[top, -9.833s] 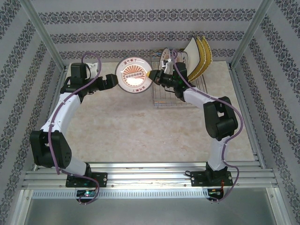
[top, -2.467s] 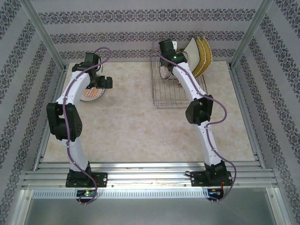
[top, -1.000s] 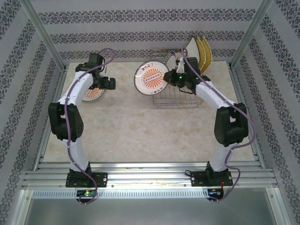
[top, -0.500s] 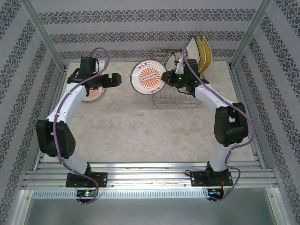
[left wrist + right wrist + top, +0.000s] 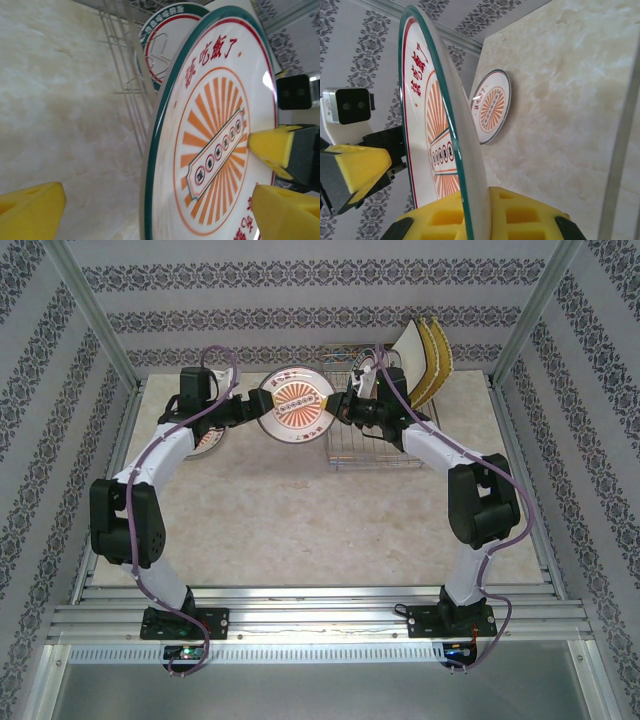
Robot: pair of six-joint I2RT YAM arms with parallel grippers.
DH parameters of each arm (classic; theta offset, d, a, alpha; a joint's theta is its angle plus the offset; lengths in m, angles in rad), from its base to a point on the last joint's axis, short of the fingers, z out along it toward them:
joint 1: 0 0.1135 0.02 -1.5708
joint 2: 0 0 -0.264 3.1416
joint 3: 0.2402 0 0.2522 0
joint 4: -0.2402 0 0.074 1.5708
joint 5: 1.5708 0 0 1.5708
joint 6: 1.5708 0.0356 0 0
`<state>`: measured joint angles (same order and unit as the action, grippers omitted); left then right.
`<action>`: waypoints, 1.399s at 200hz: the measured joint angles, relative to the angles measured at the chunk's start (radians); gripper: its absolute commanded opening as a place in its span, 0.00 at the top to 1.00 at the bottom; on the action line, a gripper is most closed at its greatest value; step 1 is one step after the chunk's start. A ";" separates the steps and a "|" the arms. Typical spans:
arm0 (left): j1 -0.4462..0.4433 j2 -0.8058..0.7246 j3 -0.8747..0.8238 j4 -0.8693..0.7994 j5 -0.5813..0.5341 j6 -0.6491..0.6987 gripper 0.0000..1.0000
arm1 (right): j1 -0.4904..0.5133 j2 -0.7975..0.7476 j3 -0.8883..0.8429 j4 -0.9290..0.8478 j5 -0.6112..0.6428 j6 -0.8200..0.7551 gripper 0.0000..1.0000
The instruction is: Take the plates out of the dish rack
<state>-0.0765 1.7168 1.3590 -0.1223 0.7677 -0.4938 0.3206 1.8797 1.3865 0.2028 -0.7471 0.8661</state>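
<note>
A round white plate (image 5: 298,408) with orange rays and a green rim is held face up between the two arms, left of the dish rack (image 5: 385,445). My right gripper (image 5: 345,410) is shut on its right rim, and its yellow pads (image 5: 530,215) clamp the plate (image 5: 445,125) edge-on. My left gripper (image 5: 255,410) is open, its fingers (image 5: 30,210) standing wide on either side of the plate (image 5: 215,140) at its left rim. Another round plate (image 5: 205,440) lies on the table, partly under the left arm. A round plate (image 5: 165,45) stands in the rack, with a white square plate (image 5: 410,348) and yellow square plates (image 5: 438,355).
The wire rack (image 5: 130,85) stands at the back right of the marble table top (image 5: 300,510). Patterned walls and metal frame posts (image 5: 95,315) close in the back and sides. The plate lying flat (image 5: 492,105) is at the back left.
The right gripper has carried the round plate further left, away from the rack. The left gripper has swung right and now straddles the plate's left rim.
</note>
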 measured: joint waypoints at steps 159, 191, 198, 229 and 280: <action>0.013 0.040 -0.003 0.094 0.100 -0.125 1.00 | 0.017 0.042 0.039 0.048 -0.006 0.025 1.00; 0.013 0.040 -0.003 0.094 0.100 -0.126 1.00 | 0.017 0.043 0.039 0.044 -0.006 0.023 1.00; 0.013 0.040 -0.003 0.094 0.101 -0.126 1.00 | 0.017 0.043 0.039 0.044 -0.005 0.022 1.00; 0.013 0.040 -0.003 0.094 0.100 -0.129 1.00 | 0.017 0.043 0.039 0.040 -0.005 0.022 0.82; 0.011 0.055 -0.003 0.092 0.064 -0.105 1.00 | 0.017 0.043 0.041 0.028 0.017 0.019 0.22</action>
<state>-0.0654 1.7721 1.3560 -0.0303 0.8314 -0.5983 0.3378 1.9232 1.4273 0.2310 -0.7300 0.8856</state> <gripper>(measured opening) 0.100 0.651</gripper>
